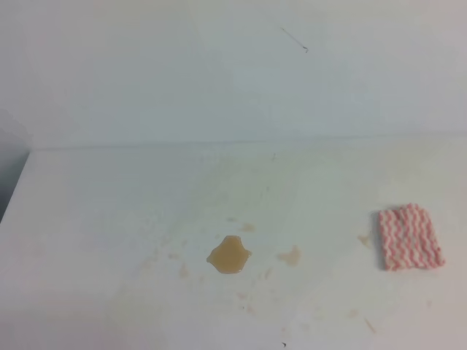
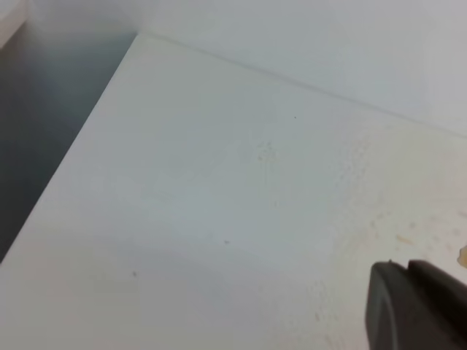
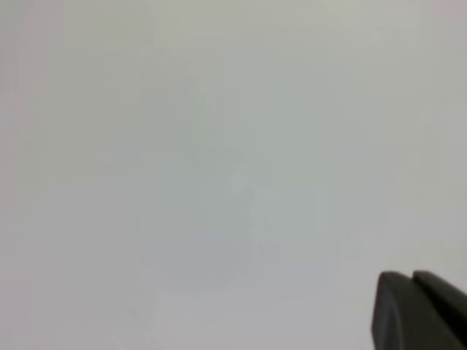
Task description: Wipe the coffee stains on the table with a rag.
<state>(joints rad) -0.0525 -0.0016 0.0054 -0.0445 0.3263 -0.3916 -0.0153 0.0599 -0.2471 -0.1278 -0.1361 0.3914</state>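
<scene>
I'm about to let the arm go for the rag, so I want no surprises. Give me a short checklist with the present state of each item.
1. Rag lying flat and free on the table, right side: ok.
2. Coffee stains not yet wiped, apart from the rag: ok.
3. Nothing lying between rag and puddle except pale splotches: ok.
4. Right tool shut and holding nothing; it has to open before grasping: not ok.
5. Left tool clear of the rag: ok; open or shut: cannot tell.
</scene>
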